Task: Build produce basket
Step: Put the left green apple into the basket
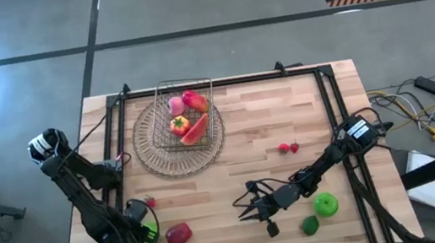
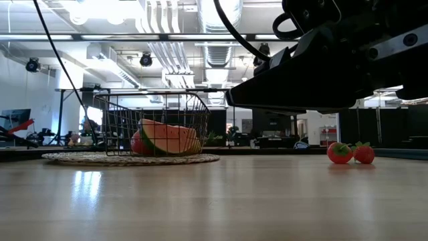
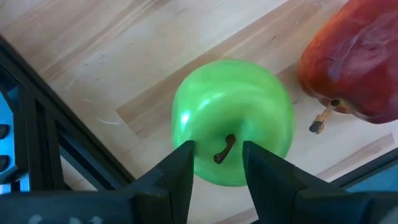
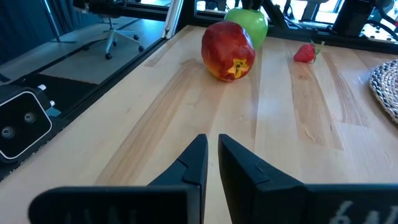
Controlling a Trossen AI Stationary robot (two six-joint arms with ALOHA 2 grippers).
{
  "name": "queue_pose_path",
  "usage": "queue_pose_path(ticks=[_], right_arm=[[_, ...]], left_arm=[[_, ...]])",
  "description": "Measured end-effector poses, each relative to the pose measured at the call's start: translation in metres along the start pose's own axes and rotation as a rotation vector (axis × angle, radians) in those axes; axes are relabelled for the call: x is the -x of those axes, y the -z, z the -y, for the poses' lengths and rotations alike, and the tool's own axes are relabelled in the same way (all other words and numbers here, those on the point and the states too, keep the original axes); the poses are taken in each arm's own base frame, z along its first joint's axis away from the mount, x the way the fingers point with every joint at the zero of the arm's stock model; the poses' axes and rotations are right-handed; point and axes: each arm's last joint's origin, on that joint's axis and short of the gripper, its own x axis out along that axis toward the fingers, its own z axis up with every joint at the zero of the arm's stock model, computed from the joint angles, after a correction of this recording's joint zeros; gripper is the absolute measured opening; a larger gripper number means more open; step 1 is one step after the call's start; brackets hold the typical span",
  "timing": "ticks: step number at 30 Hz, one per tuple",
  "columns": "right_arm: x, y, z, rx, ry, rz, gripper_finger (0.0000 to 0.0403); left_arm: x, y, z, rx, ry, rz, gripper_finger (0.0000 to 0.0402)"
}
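Green apple (image 3: 231, 138) stem straddled by lowered left gripper (image 3: 216, 163) | right gripper (image 4: 212, 151) pressed together, low over table

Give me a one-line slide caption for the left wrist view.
Left hand straddles the stem of a green apple on the wooden table, red apple beside it.

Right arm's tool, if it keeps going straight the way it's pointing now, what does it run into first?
Most likely the red apple. The right tool, fingers nearly together, points across bare table toward it, with the green apple just behind. In the high view that line runs left; depth is hard to judge.
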Motion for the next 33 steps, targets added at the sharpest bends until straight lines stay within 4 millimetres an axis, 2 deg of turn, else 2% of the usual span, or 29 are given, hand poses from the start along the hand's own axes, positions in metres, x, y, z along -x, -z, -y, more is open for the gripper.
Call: queue_pose_path(ticks=[4,14,19,23,28,33], right_arm=[[0.0,0.0,0.0,0.002,0.0,-0.001,0.0031],[0.0,0.0,0.0,0.002,0.0,-0.001,0.0031],[0.0,0.0,0.0,0.002,0.001,0.0,0.0031],[0.0,0.0,0.0,0.002,0.002,-0.001,0.0031],[0.0,0.0,0.0,0.01,0.002,-0.001,0.0031],[0.0,0.002,0.0,0.013,0.003,-0.016,0.0031]], left_arm=[[0.0,0.0,0.0,-0.016,0.001,0.002,0.0109],[0.001,-0.001,0.001,-0.05,0.017,0.025,0.0013],[0.003,-0.001,0.001,-0.073,0.018,0.028,0.0004],[0.014,-0.002,0.001,-0.105,-0.011,0.057,0.0002],[0.039,-0.007,0.003,-0.131,-0.05,0.122,0.0002],[0.066,-0.029,0.016,-0.215,-0.006,0.311,0.0001]])
